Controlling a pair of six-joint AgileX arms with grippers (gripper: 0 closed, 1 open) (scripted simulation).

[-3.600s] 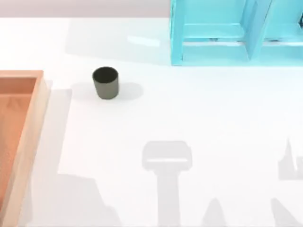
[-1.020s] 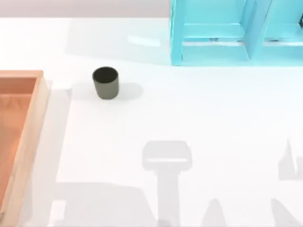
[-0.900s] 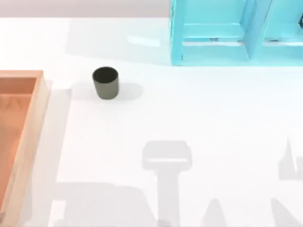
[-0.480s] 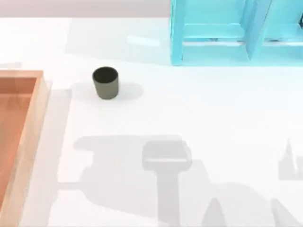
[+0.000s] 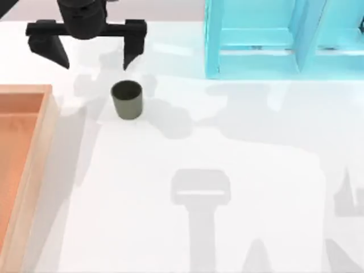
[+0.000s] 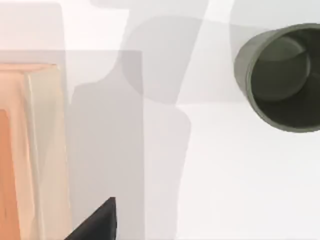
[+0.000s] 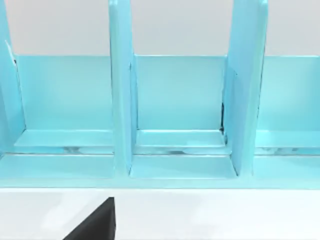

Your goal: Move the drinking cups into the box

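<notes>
Change vs half a second ago: the left gripper (image 5: pixel 90 54) is now in the top view; before, just its shadow lay on the table (image 5: pixel 227 170). It sits at the far edge, above and slightly left of the olive-grey cup (image 5: pixel 127 99), not touching it. The cup hasn't moved across any earlier frame. The shadow patch that lay in front of the cup now spreads around it and off to the right, toward the cyan shelf unit (image 5: pixel 284 40).

Left gripper pose: pointing down, fingers (image 5: pixel 134 44) spread wide, nothing between them. The right fingertip ends just behind the cup's rim; the left one is off toward the box (image 5: pixel 34 148).

Left wrist view: cup upright, empty (image 6: pixel 280 75), well apart from the box's light-wood rim (image 6: pixel 45 145), bare table between.

Box is left of the cup, at the table's left edge; the visible part holds nothing.

Right arm: its wrist camera faces the shelf unit's compartments (image 7: pixel 175 115); can't tell its finger state.
</notes>
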